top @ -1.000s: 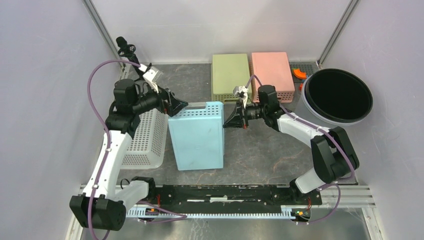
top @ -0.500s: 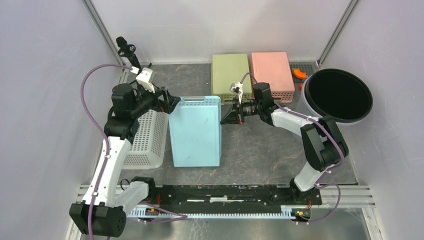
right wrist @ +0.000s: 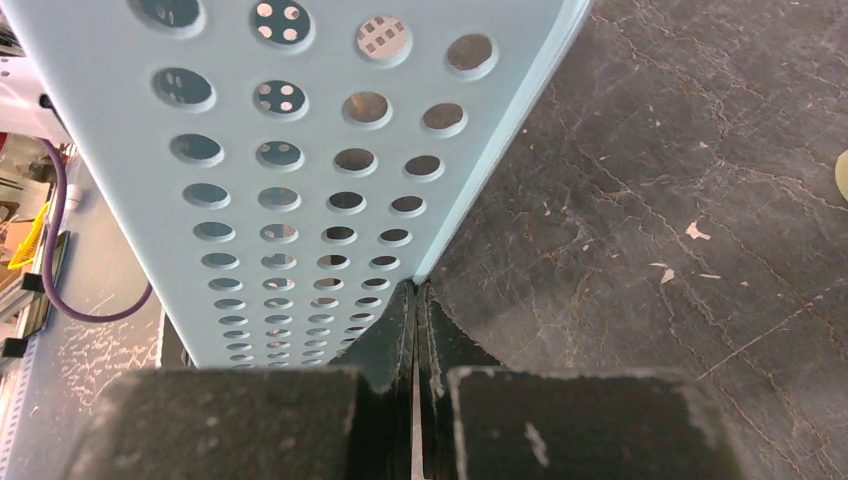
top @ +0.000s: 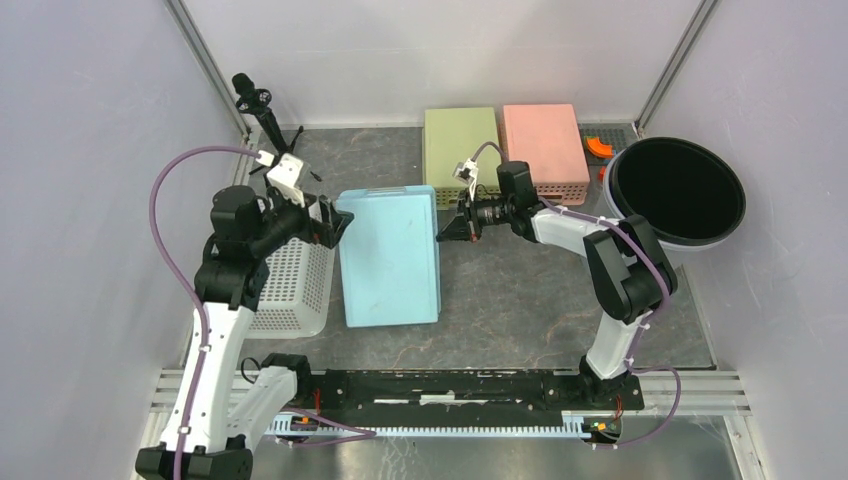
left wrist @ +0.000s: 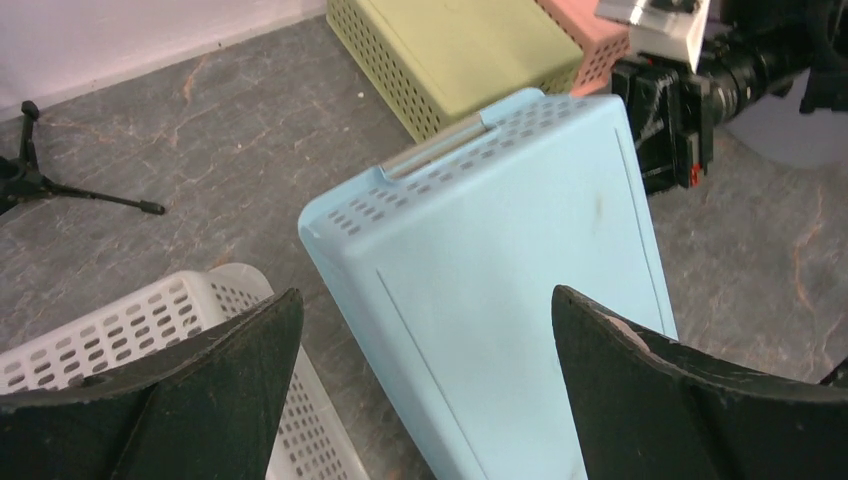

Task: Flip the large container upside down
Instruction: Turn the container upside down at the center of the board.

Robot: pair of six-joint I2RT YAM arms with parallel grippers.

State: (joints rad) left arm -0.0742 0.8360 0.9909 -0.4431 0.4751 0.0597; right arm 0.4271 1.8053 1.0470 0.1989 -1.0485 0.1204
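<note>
The large container is a light blue perforated bin (top: pixel 388 255). It is base up but still tilted on the table's middle, its bottom face showing in the left wrist view (left wrist: pixel 500 250). My left gripper (top: pixel 335 222) is open at the bin's far left corner, its fingers (left wrist: pixel 215 385) spread wide and clear of the bin. My right gripper (top: pixel 442 235) is shut at the bin's right side. In the right wrist view its tips (right wrist: pixel 415 290) pinch the bin's lower rim beside the holed wall (right wrist: pixel 300 150).
A white mesh basket (top: pixel 290 280) lies against the bin's left side. Green (top: pixel 460 150) and pink (top: pixel 543 145) bins sit upside down at the back. A black bowl (top: pixel 678 190) stands at the right. A small tripod (top: pixel 262 105) is at the back left.
The blue bin has tipped from a tilted stand to a smaller tilt, base up. The right gripper followed its rim down and left. The left gripper drew back to the left.
</note>
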